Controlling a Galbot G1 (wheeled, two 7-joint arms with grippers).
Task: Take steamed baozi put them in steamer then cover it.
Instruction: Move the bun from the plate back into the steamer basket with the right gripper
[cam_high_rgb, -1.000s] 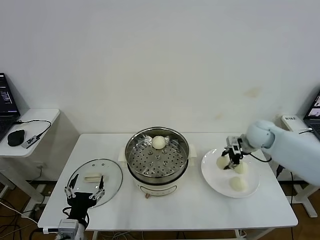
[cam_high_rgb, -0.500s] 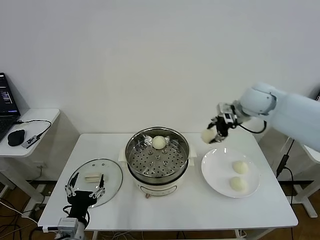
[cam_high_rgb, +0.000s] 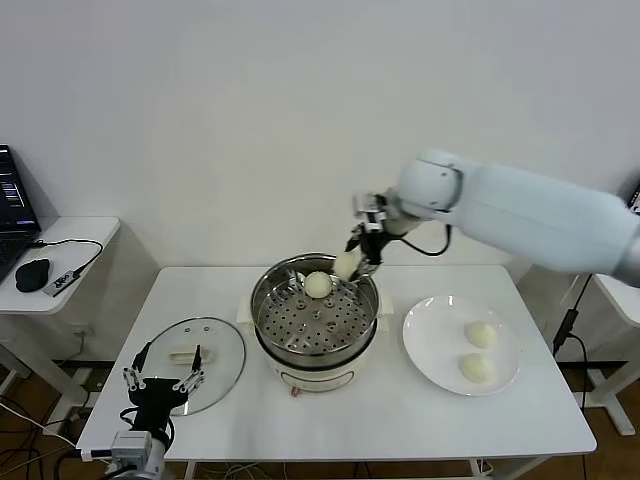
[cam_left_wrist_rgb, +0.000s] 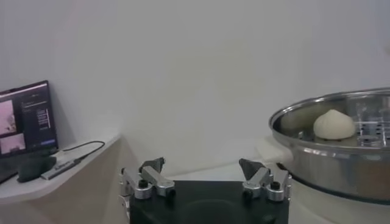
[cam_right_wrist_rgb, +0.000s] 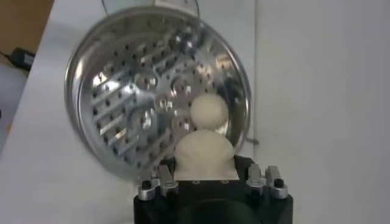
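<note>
Above the steamer's (cam_high_rgb: 316, 318) far-right rim, your right gripper (cam_high_rgb: 358, 258) clamps a baozi (cam_high_rgb: 346, 266); free perforated floor lies near-left below (left gripper (cam_high_rgb: 160, 384) parked wide).

Lid (cam_high_rgb: 190, 352) left of steamer (cam_high_rgb: 315, 318); plate (cam_high_rgb: 430, 345) right.

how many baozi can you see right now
4: one in the steamer at its far side, one held by the right gripper above the rim, two on the white plate.
</note>
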